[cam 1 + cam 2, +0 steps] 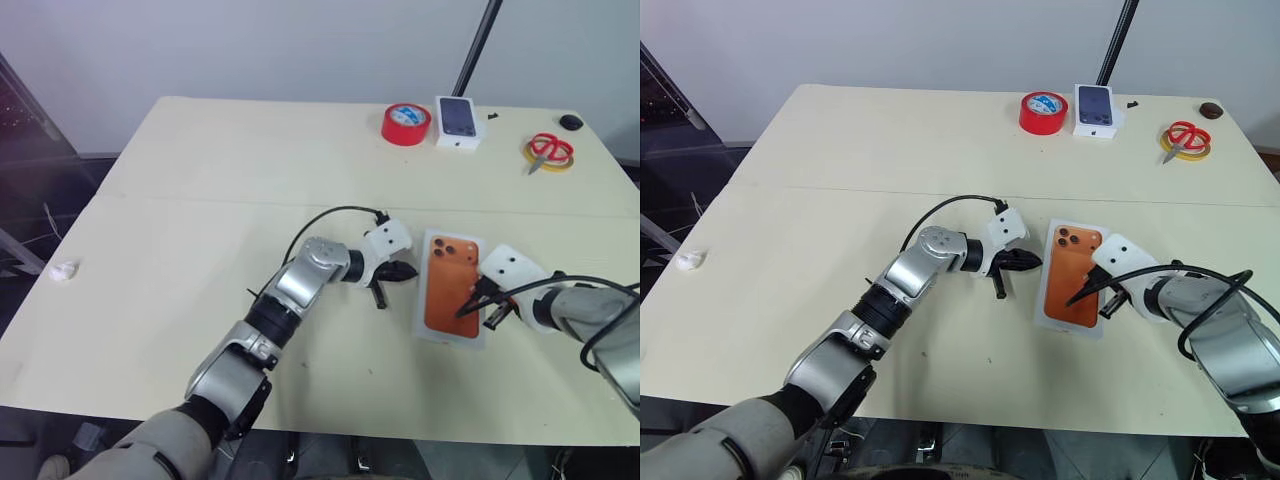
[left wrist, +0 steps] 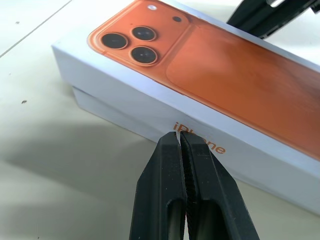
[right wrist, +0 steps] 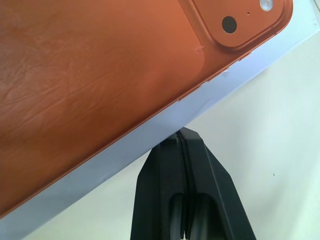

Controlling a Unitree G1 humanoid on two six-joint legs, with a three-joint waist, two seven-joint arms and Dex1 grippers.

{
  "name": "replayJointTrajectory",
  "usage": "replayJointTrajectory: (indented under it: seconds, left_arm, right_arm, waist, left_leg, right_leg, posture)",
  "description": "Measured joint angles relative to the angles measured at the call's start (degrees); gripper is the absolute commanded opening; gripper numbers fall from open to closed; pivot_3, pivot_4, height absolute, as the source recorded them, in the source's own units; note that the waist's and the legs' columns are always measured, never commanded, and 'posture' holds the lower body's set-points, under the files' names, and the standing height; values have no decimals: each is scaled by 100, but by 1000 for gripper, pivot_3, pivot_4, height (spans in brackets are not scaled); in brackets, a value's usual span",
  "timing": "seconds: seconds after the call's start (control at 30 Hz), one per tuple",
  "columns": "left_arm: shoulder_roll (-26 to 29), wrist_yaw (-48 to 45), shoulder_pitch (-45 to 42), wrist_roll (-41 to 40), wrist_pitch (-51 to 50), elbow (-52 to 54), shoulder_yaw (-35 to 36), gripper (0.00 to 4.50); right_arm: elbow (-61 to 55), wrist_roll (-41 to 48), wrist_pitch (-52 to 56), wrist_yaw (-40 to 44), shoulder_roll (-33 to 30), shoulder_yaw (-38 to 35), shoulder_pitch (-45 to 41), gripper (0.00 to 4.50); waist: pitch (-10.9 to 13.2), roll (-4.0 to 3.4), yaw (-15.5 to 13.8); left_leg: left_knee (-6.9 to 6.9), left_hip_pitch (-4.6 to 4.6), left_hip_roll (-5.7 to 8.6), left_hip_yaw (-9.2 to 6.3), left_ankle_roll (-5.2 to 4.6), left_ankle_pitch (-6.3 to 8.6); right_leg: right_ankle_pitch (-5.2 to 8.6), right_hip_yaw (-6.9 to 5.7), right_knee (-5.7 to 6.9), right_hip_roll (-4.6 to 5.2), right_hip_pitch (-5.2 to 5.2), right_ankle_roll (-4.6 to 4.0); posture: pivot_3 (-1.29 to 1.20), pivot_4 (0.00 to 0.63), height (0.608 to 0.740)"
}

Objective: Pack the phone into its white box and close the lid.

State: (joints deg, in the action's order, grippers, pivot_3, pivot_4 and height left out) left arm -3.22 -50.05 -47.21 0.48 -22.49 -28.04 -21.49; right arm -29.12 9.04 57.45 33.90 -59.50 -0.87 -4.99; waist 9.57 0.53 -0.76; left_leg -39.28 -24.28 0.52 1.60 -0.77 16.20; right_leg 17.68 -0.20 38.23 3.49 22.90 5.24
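lid on the box, both claws closed

the lid [image 1: 452, 285] sits over the white box [image 2: 107, 111], right of the desk [image 1: 200, 200] centre. the left claw [image 1: 398, 272], closed and empty, touches its 9 o'clock side; the right claw [image 1: 470, 303], closed, rests at 3 o'clock.

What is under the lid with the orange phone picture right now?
The lid sits on the white box, whose lower edge shows beneath it on the table. Whether the phone is inside cannot be seen; the lid covers it.

Bright, even light; soft shadows
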Motion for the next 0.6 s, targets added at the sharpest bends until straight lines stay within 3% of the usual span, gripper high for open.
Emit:
replayJointTrajectory:
  seconds: [0.43,0.6]
  left_arm:
    - [-78,353,-32,-53,-256,-130,114,126]
    - [163,364,-31,-138,-301,20,272,126]
  right_arm:
    - [132,-124,-93,-21,188,69,-73,13]
    - [125,-118,-287,214,-35,-191,83,13]
  waist:
    - [-1,-1,4]
    - [-1,-2,2]
  left_leg:
    - [0,1,0,0,2,-1]
    - [0,1,0,0,2,-1]
  right_leg:
    - [0,0,4,0,2,0]
    - [0,0,5,0,2,0]
  posture:
    - [0,150,740]
    - [0,150,740]
